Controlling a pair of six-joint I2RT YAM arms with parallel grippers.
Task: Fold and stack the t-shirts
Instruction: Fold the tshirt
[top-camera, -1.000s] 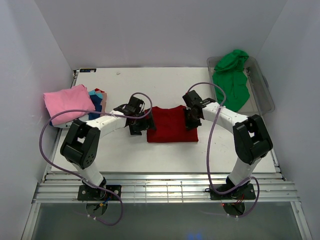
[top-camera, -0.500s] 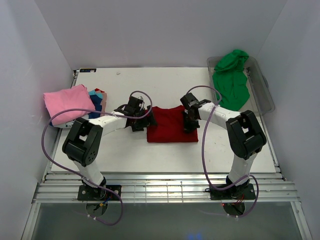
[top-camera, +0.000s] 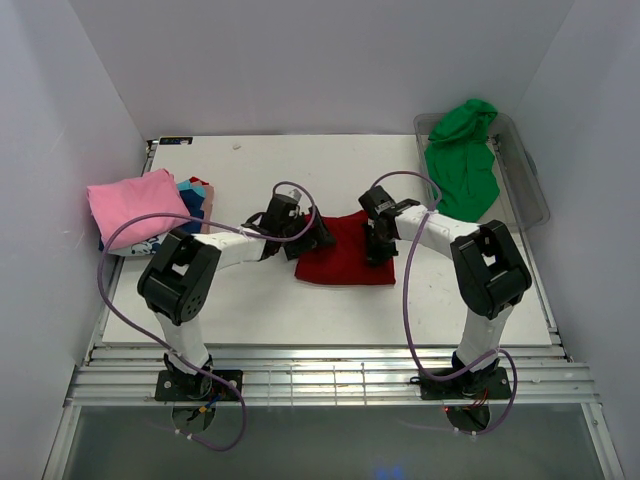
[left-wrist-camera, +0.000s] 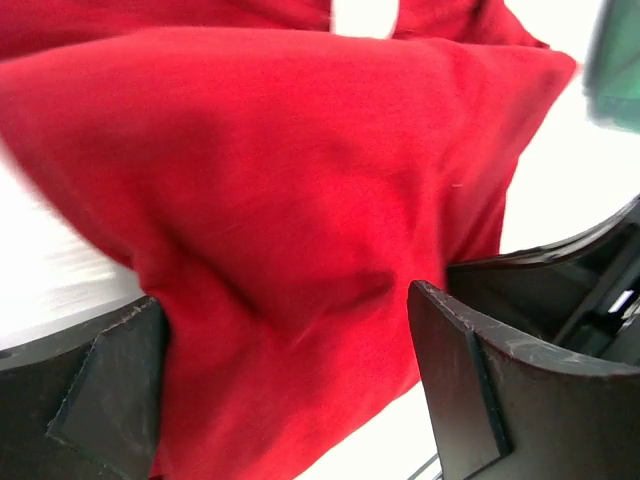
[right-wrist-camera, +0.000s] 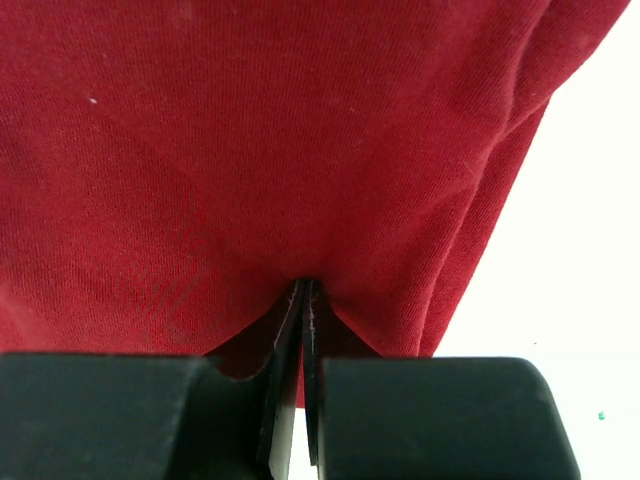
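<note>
A folded red t-shirt (top-camera: 345, 258) lies mid-table. My left gripper (top-camera: 311, 236) is at its left edge, open, and its fingers (left-wrist-camera: 95, 400) straddle a thick fold of the red t-shirt (left-wrist-camera: 290, 200). My right gripper (top-camera: 378, 246) is over the shirt's right part. It is shut, and the red t-shirt (right-wrist-camera: 250, 140) puckers at its gripper (right-wrist-camera: 305, 288) tips as if pinched. A pink t-shirt (top-camera: 133, 206) lies folded at the far left, beside blue and peach t-shirts (top-camera: 196, 196). A green t-shirt (top-camera: 463, 165) hangs crumpled in the tub.
A clear plastic tub (top-camera: 537, 196) stands at the back right corner. White walls enclose the table on three sides. Purple cables loop from both arms over the near part of the white table (top-camera: 300, 315).
My left gripper has moved right onto the red t-shirt's left edge, which now bunches between its open jaws. My right gripper has lowered slightly and stays shut.
</note>
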